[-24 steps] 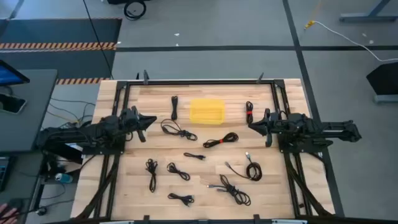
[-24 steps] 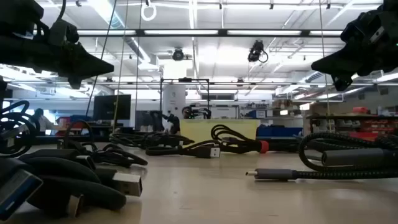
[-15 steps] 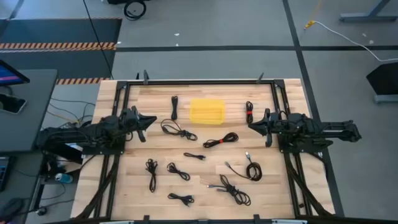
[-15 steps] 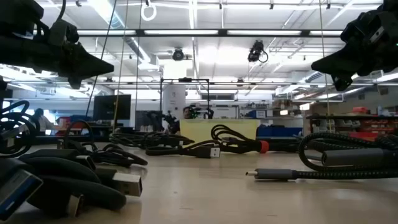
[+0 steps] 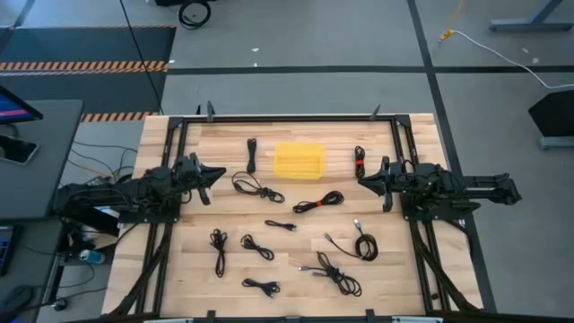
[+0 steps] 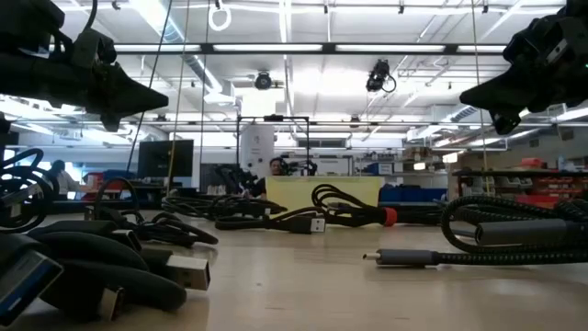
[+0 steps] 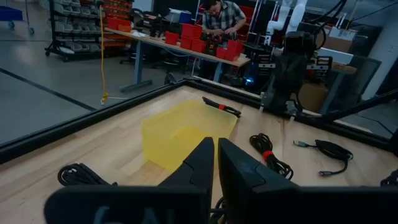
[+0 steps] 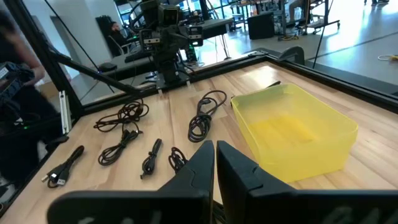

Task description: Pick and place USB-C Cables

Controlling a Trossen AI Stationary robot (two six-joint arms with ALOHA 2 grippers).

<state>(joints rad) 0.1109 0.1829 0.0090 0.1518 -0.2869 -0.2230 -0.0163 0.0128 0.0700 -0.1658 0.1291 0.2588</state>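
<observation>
Several black USB-C cables lie as loose coils on the wooden table: one (image 5: 256,187) in front of my left gripper, one with a red band (image 5: 318,202) at the middle, others (image 5: 336,274) toward the near edge, and a straight red-banded bundle (image 5: 359,161) by my right gripper. The yellow tray (image 5: 299,160) sits at the far middle. My left gripper (image 5: 220,173) hovers shut at the table's left, pointing level toward the middle, with its fingertips together in the left wrist view (image 7: 214,144). My right gripper (image 5: 361,178) hovers shut at the right, facing it (image 8: 213,148). Both grippers hold nothing.
A black metal frame (image 5: 296,117) runs along the table's far edge and sides. In the low view, cable plugs (image 6: 184,268) lie close to the camera, and both grippers (image 6: 161,95) (image 6: 467,95) hang well above the tabletop. Bare wood lies between the coils.
</observation>
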